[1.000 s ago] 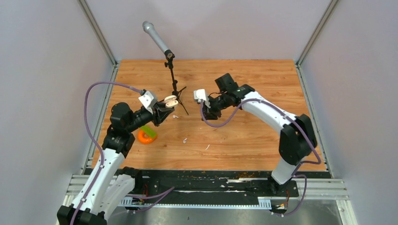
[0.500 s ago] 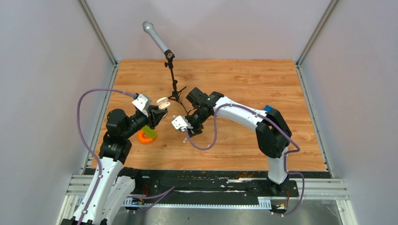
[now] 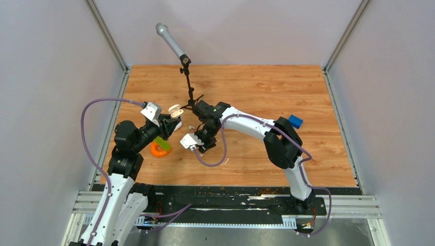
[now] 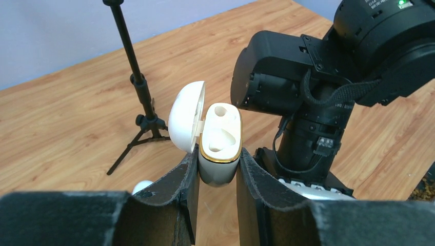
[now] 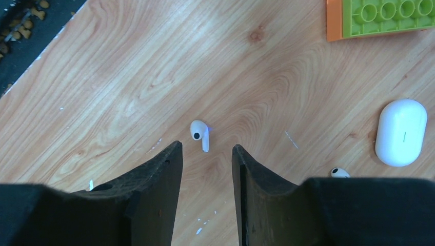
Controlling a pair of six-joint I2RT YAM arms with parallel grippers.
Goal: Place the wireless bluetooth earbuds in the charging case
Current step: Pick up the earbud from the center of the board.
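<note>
From above, an orange and green block (image 3: 161, 147) lies on the wooden table (image 3: 256, 87). The left gripper (image 3: 174, 114) holds the charging case (image 3: 177, 109) in the air just past the far side of that block, with the lid open. The right gripper (image 3: 199, 148) points down at the table just to the right of the block. A microphone stand (image 3: 188, 82) rises farther back from the block, and a blue brick (image 3: 295, 121) sits well off to the block's right.

In the left wrist view, the left gripper (image 4: 218, 154) pinches the lower half of the charging case (image 4: 220, 138) between its two fingers. The case stands upright with its lid (image 4: 184, 123) swung out to the left. Both sockets show bare, tan-tinted insides.

In the right wrist view, the jaws of the right gripper (image 5: 206, 154) stand apart with nothing between them. One earbud (image 5: 199, 134) lies on the table just beyond the gap, well down and left of the block (image 5: 379, 20) in this picture. A second earbud (image 5: 338, 172) peeks out behind the right finger. A closed white oval pod (image 5: 401, 132) lies on the wood below the block, apart from it.
</note>
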